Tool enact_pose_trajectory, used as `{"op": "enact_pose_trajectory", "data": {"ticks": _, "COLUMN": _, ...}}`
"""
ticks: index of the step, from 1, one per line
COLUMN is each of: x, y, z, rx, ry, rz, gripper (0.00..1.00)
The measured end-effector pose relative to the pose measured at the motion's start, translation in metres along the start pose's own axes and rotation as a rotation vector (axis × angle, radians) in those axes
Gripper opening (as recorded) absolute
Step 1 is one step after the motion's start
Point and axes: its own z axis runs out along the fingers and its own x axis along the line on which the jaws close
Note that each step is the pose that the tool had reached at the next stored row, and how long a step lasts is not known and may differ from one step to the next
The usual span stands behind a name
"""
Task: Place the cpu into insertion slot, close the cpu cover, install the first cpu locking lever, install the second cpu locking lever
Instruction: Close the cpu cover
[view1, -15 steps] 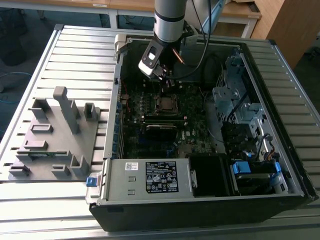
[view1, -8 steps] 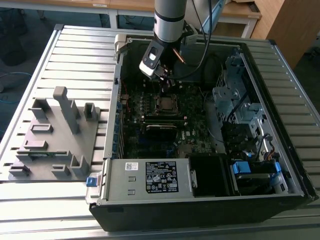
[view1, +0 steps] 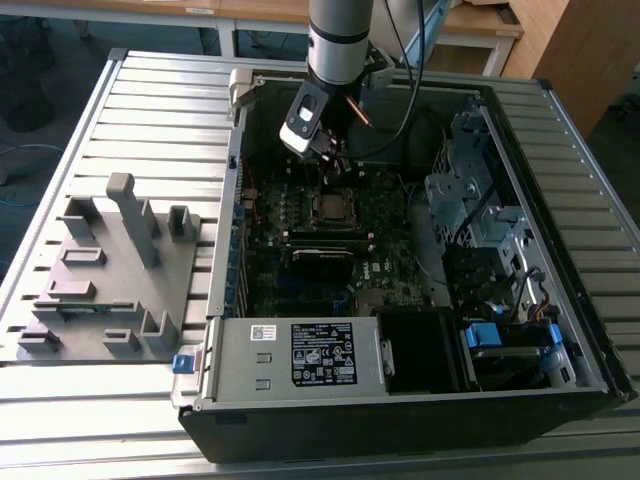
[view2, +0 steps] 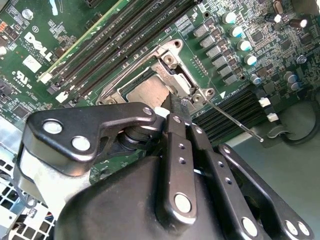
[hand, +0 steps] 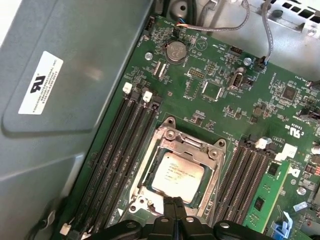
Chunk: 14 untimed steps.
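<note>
My tool has its fingers pressed together, right at the edge of the insertion slot. The cpu lies inside it, with the cpu cover down flat.

Cover is bare silvery metal, bright and smooth. The cpu inside it is a duller, matt grey metal. Lever is thin, shiny steel wire. Fingers are black and smooth, with a soft gloss and polished rivets. Board has a green lacquered, slightly shiny look. Fixture is matt grey plastic, and it sits on a ribbed, dull grey metal worktop.
</note>
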Motion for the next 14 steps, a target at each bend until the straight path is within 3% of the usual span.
{"op": "enact_pose_trajectory", "data": {"ticks": 5, "x": 0.0000, "y": 0.0000, "z": 0.0000, "rx": 0.0001, "ry": 0.0001, "rz": -0.009, "gripper": 0.10}}
{"op": "enact_pose_trajectory", "data": {"ticks": 14, "x": 0.0000, "y": 0.0000, "z": 0.0002, "rx": 0.0000, "ry": 0.0009, "rz": -0.072, "gripper": 0.10}}
